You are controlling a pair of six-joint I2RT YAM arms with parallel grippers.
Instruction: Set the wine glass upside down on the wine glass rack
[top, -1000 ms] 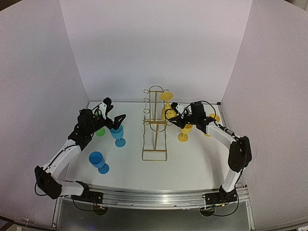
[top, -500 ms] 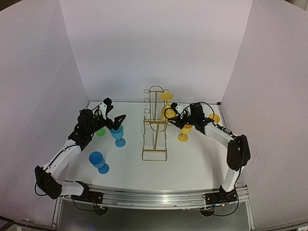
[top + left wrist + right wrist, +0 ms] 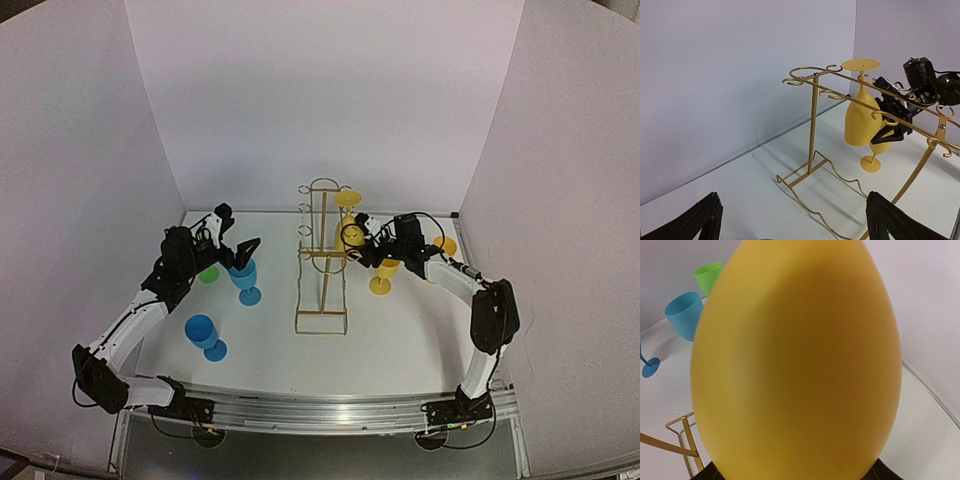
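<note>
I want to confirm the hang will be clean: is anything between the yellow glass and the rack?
Nothing visible. The yellow wine glass is still held upside down at the wine glass rack, with the right gripper at its bowl.

White table (image 3: 400,345), pale lilac walls (image 3: 320,100), even light

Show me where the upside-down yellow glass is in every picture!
Top external: the yellow glass is held near the middle, on the right side of the gold rack.
Left wrist: the yellow glass is at the upper right, held at the rack's top rail.
Right wrist: the yellow glass fills nearly the whole picture.
Shared landmark: the gold rack; the right wrist shows only a bit at the bottom left.
</note>
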